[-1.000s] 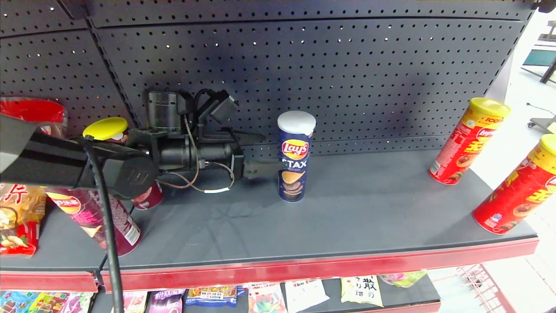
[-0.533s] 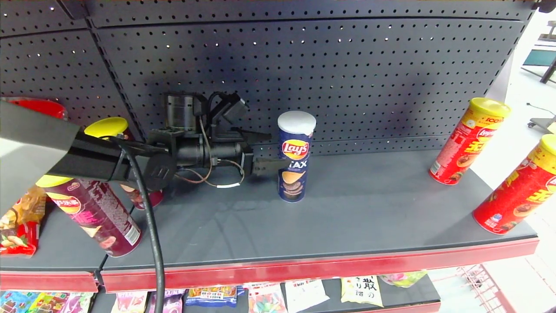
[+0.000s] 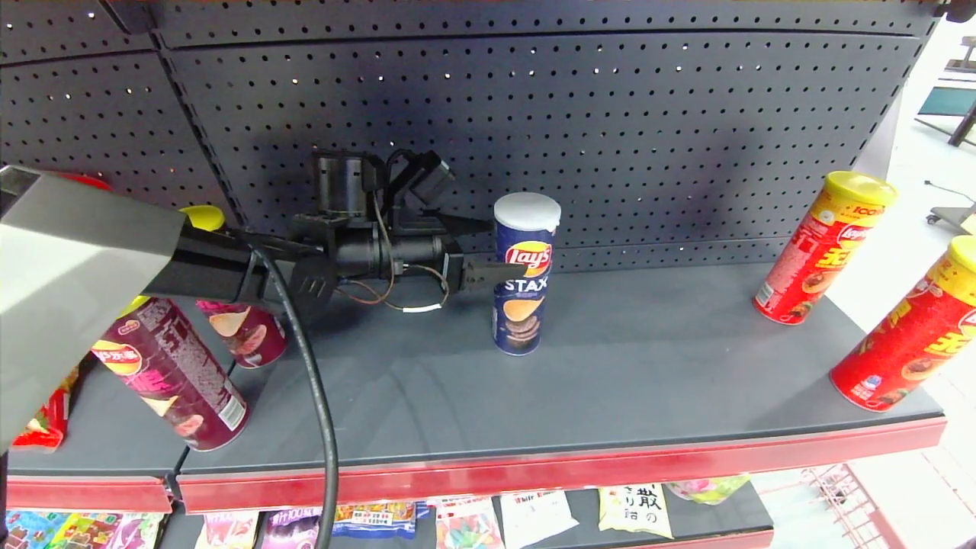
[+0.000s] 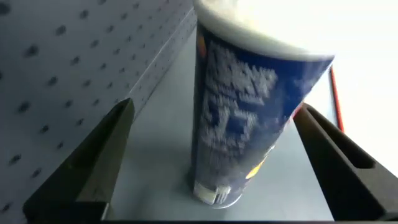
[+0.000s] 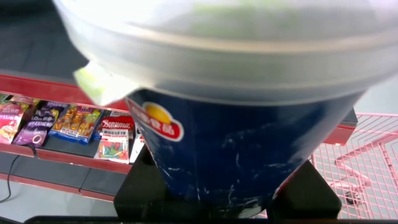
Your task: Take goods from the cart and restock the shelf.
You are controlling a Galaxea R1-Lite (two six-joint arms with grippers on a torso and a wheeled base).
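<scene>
A blue chip can point(image 3: 523, 274) with a white lid stands upright mid-shelf on the dark shelf board point(image 3: 648, 366). My left gripper point(image 3: 509, 263) comes in from the left at mid-height and is open. Its fingers point(image 4: 102, 155) straddle the blue chip can point(image 4: 242, 124), with a gap showing on each side. In the right wrist view, my right gripper point(image 5: 227, 196) is shut on a second blue can point(image 5: 236, 149) with a pale lid, held out in front of the shelving.
Two red cans with yellow lids point(image 3: 825, 248) point(image 3: 907, 335) lean at the shelf's right end. Maroon cans point(image 3: 171, 366) point(image 3: 244, 332) stand at the left under my arm. Pegboard point(image 3: 610, 137) backs the shelf; a red lip point(image 3: 534, 469) edges it. A pink cart point(image 5: 367, 162) is below.
My left arm has pushed rightward along the shelf, bringing its open fingers around the blue can. The can has shifted slightly right.
</scene>
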